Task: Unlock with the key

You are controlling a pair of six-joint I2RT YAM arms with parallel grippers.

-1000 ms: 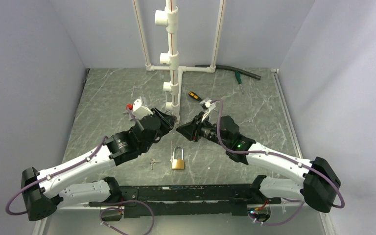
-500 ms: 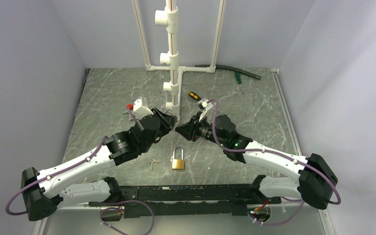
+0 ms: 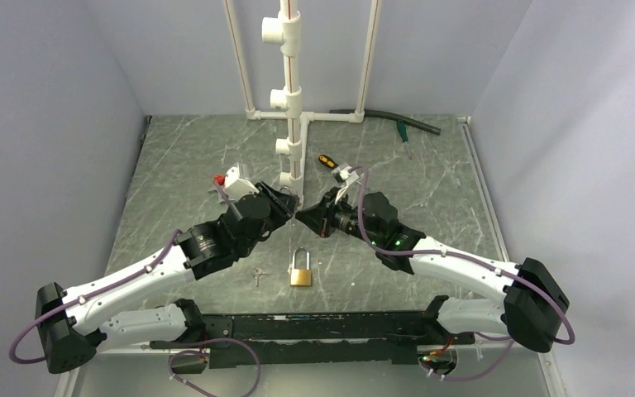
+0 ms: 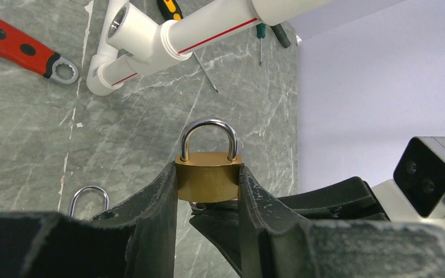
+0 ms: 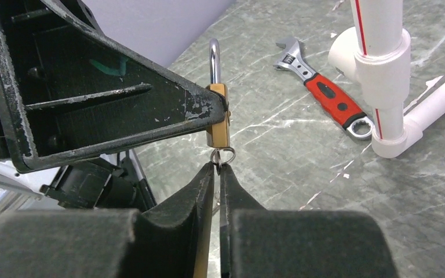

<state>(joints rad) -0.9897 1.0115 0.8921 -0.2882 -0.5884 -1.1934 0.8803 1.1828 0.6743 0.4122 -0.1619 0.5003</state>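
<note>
My left gripper (image 4: pixel 208 174) is shut on a small brass padlock (image 4: pixel 208 184) and holds it by its sides above the table, shackle pointing away. My right gripper (image 5: pixel 218 168) is shut on the small silver key. Only its ring (image 5: pixel 223 155) shows above the fingertips, right under the padlock's body (image 5: pixel 218 130). The key blade is hidden. In the top view the two grippers meet tip to tip (image 3: pixel 296 213) near the pipe's foot. The right fingers (image 4: pixel 226 223) show below the padlock in the left wrist view.
A larger brass padlock (image 3: pixel 300 270) and a second small key (image 3: pixel 257 275) lie near the front. A white pipe frame (image 3: pixel 291 99) stands just behind the grippers. A red-handled wrench (image 5: pixel 330 98) and a black-and-orange screwdriver (image 3: pixel 326 161) lie beside it. A dark hose (image 3: pixel 397 122) lies at the back.
My right gripper has moved slightly left and closed the small gap to the padlock in my left gripper. The left arm has held still.
</note>
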